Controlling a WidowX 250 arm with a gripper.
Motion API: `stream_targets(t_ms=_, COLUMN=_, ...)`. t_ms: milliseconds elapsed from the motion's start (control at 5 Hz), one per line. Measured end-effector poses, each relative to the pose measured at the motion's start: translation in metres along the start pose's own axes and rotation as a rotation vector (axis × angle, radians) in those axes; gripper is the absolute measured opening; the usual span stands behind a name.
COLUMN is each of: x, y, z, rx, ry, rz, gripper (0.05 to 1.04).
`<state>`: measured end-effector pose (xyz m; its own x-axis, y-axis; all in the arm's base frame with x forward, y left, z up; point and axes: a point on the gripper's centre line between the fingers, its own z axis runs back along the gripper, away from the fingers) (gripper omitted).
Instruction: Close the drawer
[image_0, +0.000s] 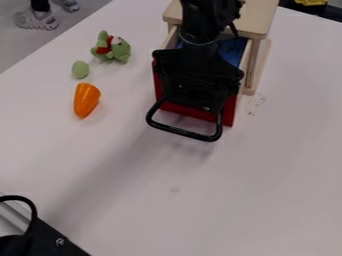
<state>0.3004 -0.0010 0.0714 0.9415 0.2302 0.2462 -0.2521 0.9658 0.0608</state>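
Camera view: see drawer (233, 54) part out of wooden cabinet (264, 19), w/ gripper (192, 97) at red front (229, 112), can't tell if open or closed, prob. lining up pre-push, so next need firm contact on outer side, then straight shove inward, w/o skew.

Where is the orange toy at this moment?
In the camera view, the orange toy lies on the table toward the left, just below the small green piece and left of the drawer's red front.
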Motion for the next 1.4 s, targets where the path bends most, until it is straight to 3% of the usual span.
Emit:
stream_targets(t_ms=400, x=0.021, y=-0.002, z=-0.014, rx=0.017, ry=0.024, rz=0.034, gripper=1.001)
stream_targets(t_ms=800, x=0.062, y=0.012, z=-0.009, rx=0.012, ry=-0.04, rz=0.116, gripper=1.001)
stream_targets(t_ms=1200, x=0.092, y=0.013, z=-0.011, rx=0.006, ry=-0.08, rz=0.105, gripper=1.001)
stream_targets(t_ms=1400, x=0.096, y=0.011, z=-0.026, rx=0.016, ry=-0.053, rz=0.095, gripper=1.001)
